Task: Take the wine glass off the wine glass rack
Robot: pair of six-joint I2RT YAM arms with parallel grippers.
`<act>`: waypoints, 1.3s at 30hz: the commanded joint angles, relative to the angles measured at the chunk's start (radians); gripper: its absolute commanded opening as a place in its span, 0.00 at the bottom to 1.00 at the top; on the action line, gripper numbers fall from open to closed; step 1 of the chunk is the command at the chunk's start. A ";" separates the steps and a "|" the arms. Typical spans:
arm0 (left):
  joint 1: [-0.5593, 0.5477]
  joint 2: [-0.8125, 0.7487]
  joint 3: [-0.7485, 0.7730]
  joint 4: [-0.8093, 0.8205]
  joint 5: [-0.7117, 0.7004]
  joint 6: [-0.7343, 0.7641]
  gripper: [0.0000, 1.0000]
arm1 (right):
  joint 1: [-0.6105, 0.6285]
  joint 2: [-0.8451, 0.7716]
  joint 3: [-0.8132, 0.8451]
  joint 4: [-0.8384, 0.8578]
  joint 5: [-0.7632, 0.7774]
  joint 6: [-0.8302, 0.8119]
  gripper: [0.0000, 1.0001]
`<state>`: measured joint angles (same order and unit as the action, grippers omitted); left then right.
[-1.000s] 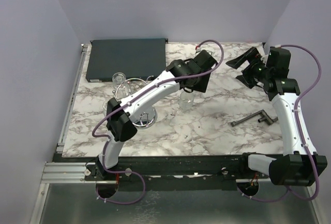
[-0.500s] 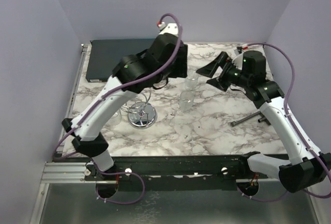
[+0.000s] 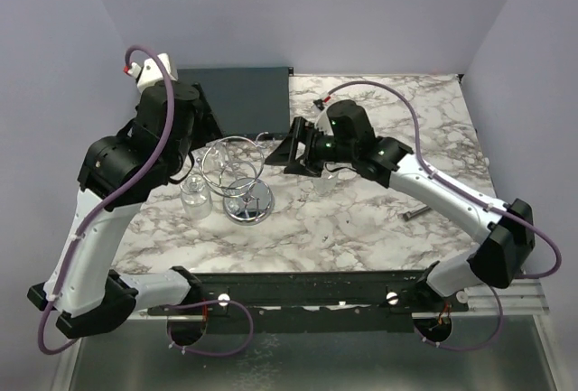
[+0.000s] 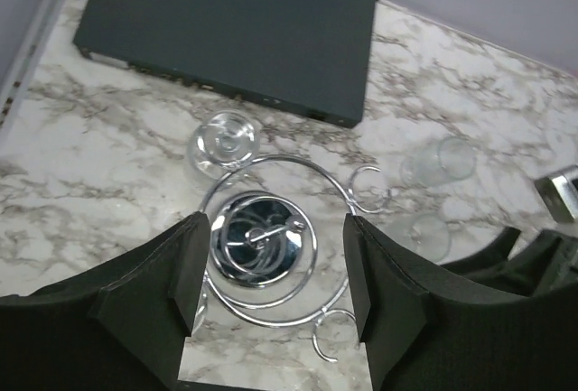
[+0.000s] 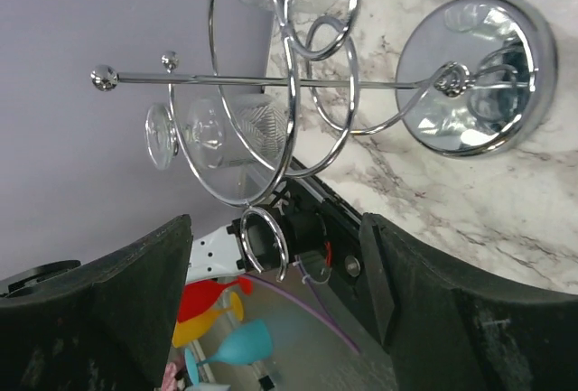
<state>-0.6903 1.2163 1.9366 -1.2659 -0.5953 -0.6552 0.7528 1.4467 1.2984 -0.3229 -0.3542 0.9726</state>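
Left arm (image 3: 86, 246) and right arm (image 3: 442, 190) have white links, black joints, purple cables, black fingers (image 4: 144, 310).

left pincer (image 4: 274, 269), right pincer (image 5: 275, 265) nearer rack (image 3: 250, 203)

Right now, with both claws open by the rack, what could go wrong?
The right claw sits beside the wire loops of the wine glass rack; a bump could tip it and swing the hanging wine glass. Two glasses stand near the right arm and could be knocked.
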 commanded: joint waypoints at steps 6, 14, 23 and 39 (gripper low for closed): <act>0.417 -0.028 -0.171 0.138 0.239 0.113 0.69 | 0.036 0.147 0.145 0.028 0.030 -0.012 0.66; 0.797 -0.007 -0.296 0.300 0.677 0.111 0.69 | 0.040 0.240 0.236 -0.054 0.018 -0.054 0.40; 0.945 0.002 -0.442 0.425 0.947 0.050 0.69 | 0.052 0.257 0.224 -0.057 0.017 -0.076 0.39; 0.950 -0.002 -0.625 0.568 1.088 -0.020 0.67 | 0.062 0.355 0.372 -0.170 0.105 -0.135 0.12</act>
<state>0.2497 1.2205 1.3445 -0.7464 0.4400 -0.6590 0.8062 1.7641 1.6054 -0.4271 -0.3161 0.8772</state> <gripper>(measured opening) 0.672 0.144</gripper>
